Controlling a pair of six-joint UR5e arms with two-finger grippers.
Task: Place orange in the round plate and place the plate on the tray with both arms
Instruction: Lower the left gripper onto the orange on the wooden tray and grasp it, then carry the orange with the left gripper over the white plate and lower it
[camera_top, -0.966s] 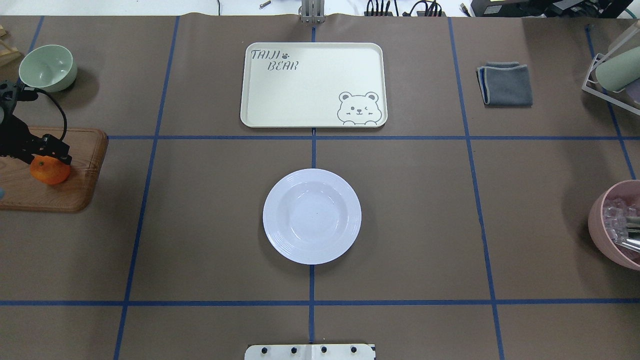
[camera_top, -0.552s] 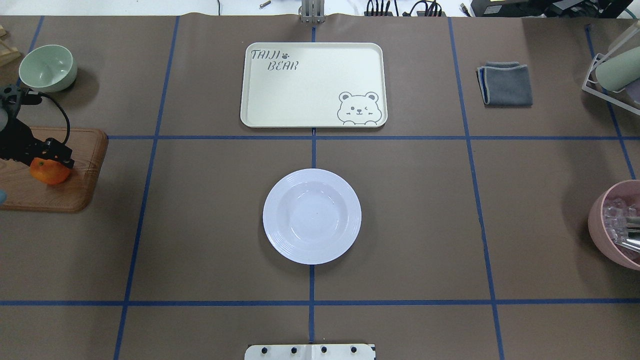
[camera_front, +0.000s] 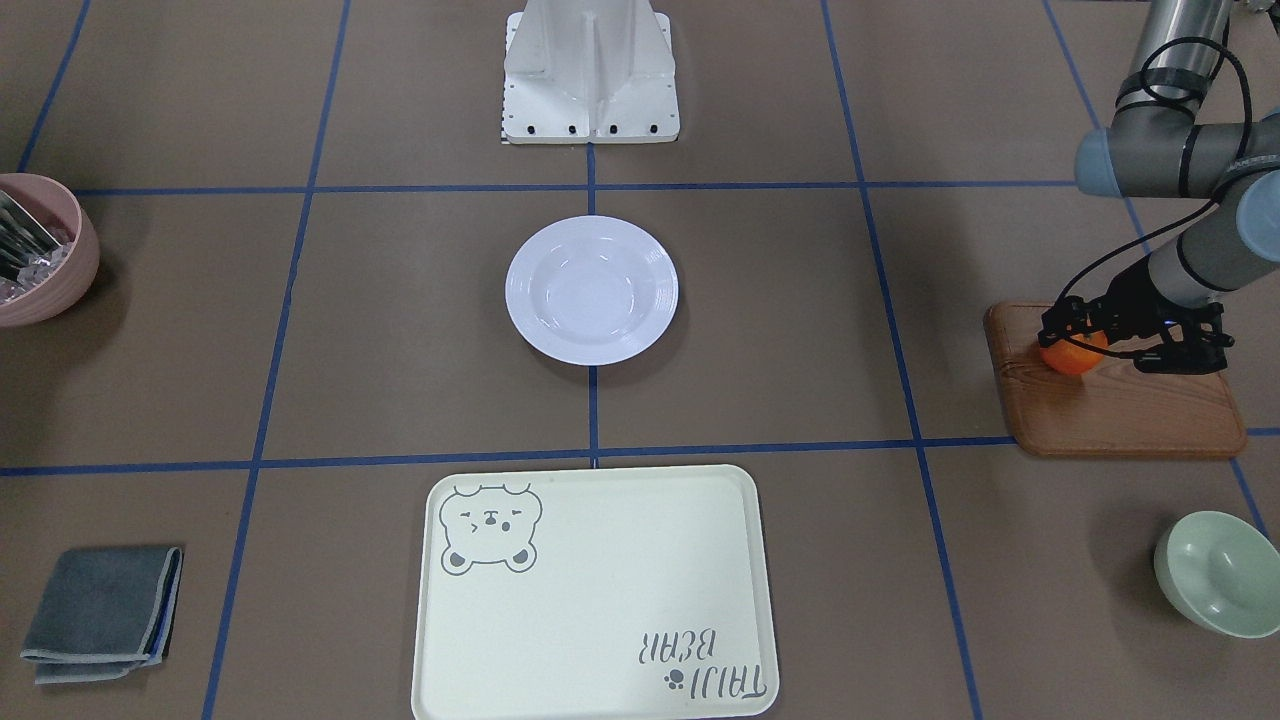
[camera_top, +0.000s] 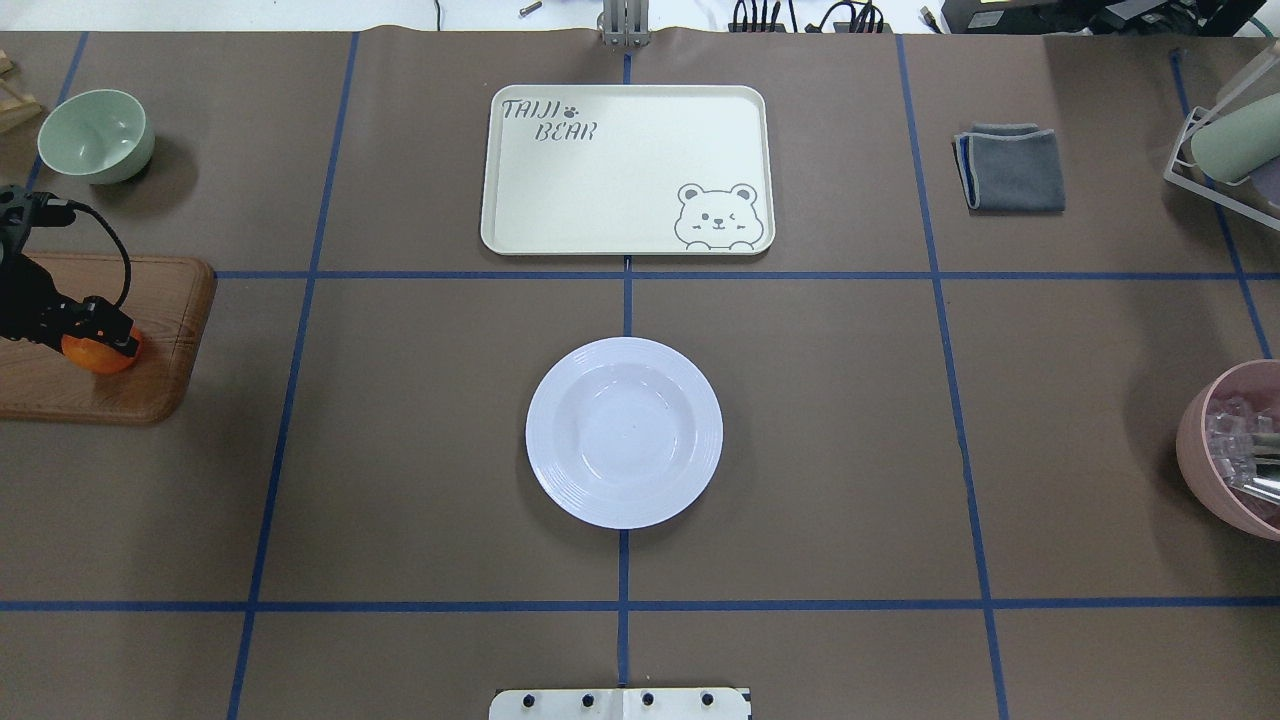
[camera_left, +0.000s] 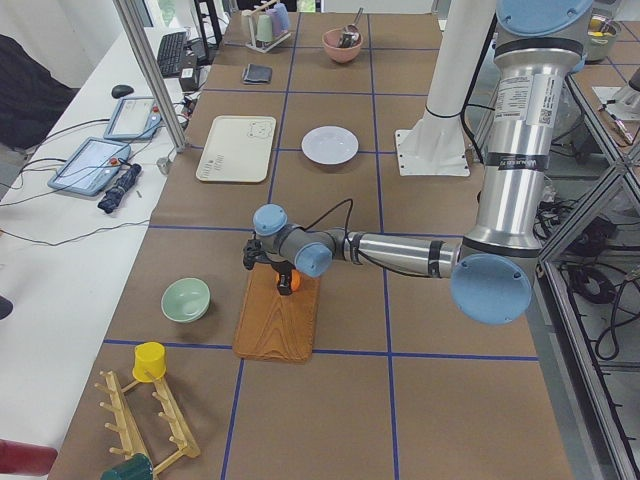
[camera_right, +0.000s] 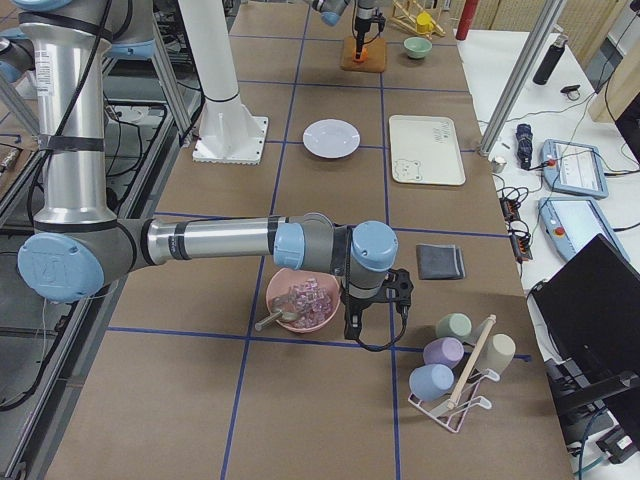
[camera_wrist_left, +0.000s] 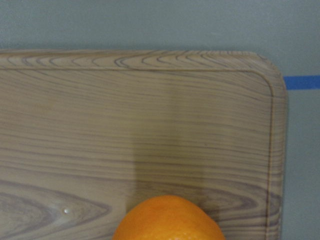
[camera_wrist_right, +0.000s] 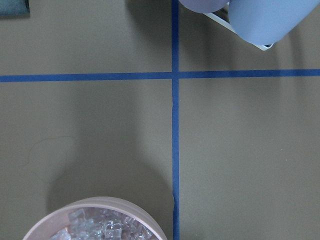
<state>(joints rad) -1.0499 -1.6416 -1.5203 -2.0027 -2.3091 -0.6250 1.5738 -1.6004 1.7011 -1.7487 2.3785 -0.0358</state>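
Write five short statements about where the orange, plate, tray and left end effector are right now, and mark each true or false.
1. The orange lies in the round plate. False: it sits on the wooden board; the plate is empty.
2. The left end effector is at the orange. True.
3. The round plate stands on the tray. False: it stands on the table, apart from the tray.
4. The tray is bare. True.
5. The pink bowl is empty. False: it holds clear chunks.
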